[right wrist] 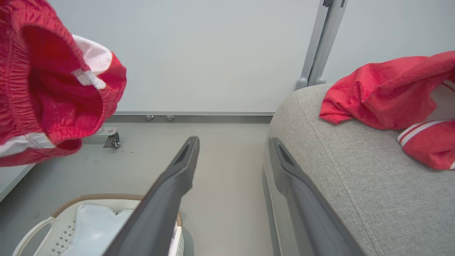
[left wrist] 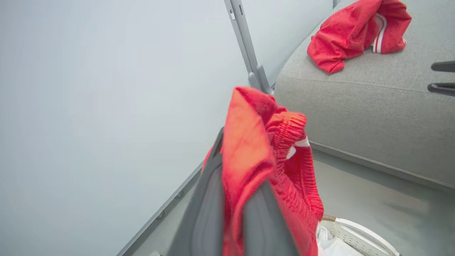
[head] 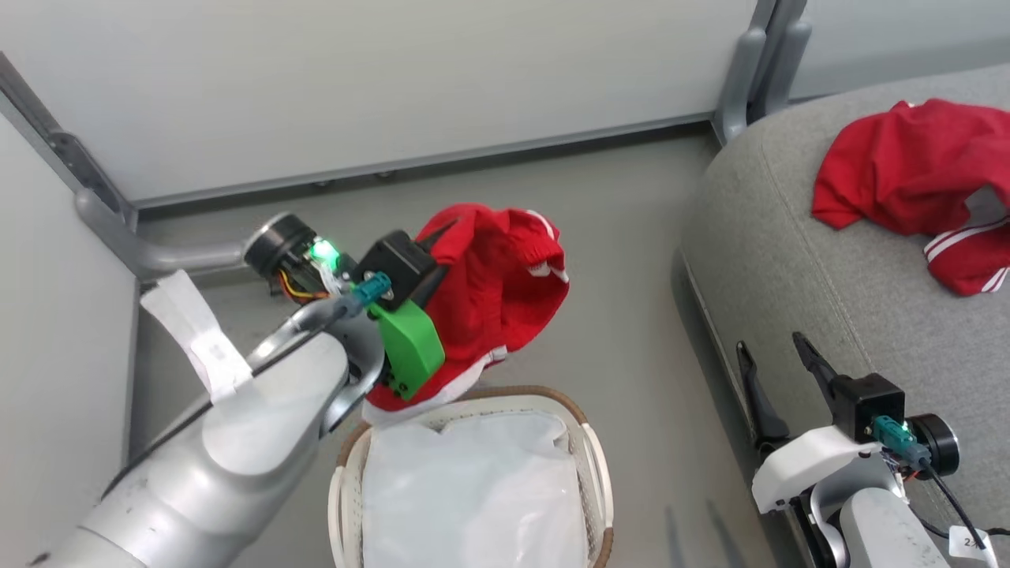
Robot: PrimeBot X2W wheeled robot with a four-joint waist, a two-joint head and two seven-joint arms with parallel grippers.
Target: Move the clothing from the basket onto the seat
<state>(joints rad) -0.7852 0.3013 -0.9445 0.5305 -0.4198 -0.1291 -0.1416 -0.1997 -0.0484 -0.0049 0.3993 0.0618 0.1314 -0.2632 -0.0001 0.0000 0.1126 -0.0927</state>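
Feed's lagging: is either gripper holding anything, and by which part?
Left gripper pinches the red garment by a fold beside its elastic waistband; right gripper is open, empty.

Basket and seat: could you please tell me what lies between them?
A bare strip of floor lies between the basket and the seat, plain in the head view; the open right gripper hovers by the seat's edge.
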